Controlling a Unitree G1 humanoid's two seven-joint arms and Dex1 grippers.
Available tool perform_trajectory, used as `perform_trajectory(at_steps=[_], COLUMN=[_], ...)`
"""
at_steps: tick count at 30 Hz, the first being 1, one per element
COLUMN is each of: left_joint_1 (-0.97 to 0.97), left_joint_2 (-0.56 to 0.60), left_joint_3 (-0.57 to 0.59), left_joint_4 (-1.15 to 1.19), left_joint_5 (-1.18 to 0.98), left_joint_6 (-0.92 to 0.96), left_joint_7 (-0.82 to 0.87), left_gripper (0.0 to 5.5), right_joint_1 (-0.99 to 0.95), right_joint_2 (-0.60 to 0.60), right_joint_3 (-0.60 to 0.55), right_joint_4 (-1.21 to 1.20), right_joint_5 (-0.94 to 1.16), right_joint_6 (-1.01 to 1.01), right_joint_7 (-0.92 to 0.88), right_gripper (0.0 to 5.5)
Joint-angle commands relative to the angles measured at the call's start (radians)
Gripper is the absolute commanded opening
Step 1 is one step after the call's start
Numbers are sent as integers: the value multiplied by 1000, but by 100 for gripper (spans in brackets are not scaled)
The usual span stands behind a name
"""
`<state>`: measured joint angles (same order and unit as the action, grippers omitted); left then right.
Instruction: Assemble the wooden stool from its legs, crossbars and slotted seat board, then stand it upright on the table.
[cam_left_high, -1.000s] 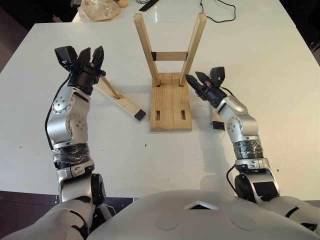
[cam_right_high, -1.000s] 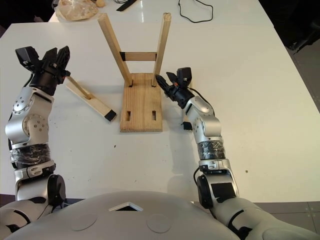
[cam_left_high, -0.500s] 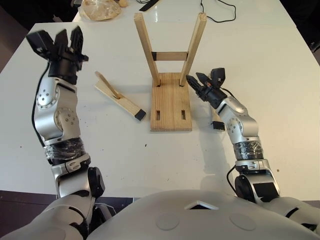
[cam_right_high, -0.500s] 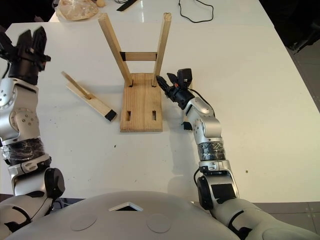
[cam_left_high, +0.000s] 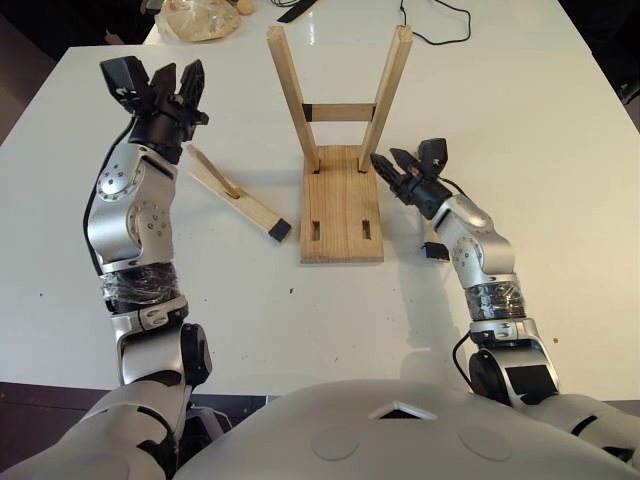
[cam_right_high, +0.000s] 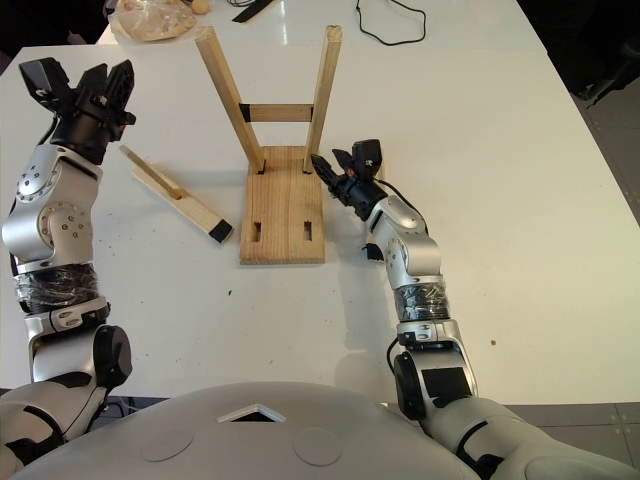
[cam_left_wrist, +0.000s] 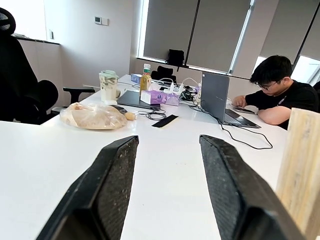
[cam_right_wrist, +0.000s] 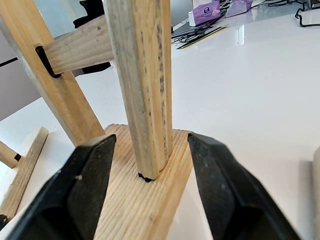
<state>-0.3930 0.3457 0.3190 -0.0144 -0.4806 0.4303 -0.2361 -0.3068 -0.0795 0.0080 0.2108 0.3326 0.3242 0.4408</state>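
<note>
Two legs (cam_left_high: 292, 95) upright in the far slots of the seat (cam_left_high: 341, 250), crossbar (cam_left_high: 340, 112) between them, in the middle of the bench (cam_left_high: 520, 120); near slots bare. One loose leg flat just left of the seat, a crossbar sticking up from it, untouched. Left tool (cam_left_high: 180, 78) raised near its far end, wide and holding nothing; right tool (cam_left_high: 388, 158) low by the right leg's foot, parted, gripping nothing. From the left wrist: fingers (cam_left_wrist: 107, 190) spread wide, bench beyond, a leg's wood at the edge. From the right wrist: fingers (cam_right_wrist: 85, 190) either side of the leg's foot, clear of it, seat beneath. Likely risk: a nudge from the right tool tipping the standing frame out of its slots; a skewed grab on the loose leg skidding it across the bench. Against half a second back: left tool swung inward again toward the loose leg; right tool and wood much as then.
</note>
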Motion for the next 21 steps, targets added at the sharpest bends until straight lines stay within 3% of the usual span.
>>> perform_trajectory(at_steps=[1,12,21], left_joint_1=[57,82,26], left_joint_2=[-17,-28,-20], left_joint_3=[-36,-52,1], left_joint_4=[-8,36,-100], left_joint_5=[-14,3,-46], left_joint_6=[58,22,-16], left_joint_7=[-28,-42,-34], left_gripper=[227,227,227], right_joint_1=[4,9,5], right_joint_2=[2,1,2], right_joint_3=[4,3,-1], right_joint_4=[-3,-1,2], right_joint_5=[-9,-12,-10], right_joint_6=[2,2,0], right_joint_7=[0,-3,-5], right_gripper=[265,265,265])
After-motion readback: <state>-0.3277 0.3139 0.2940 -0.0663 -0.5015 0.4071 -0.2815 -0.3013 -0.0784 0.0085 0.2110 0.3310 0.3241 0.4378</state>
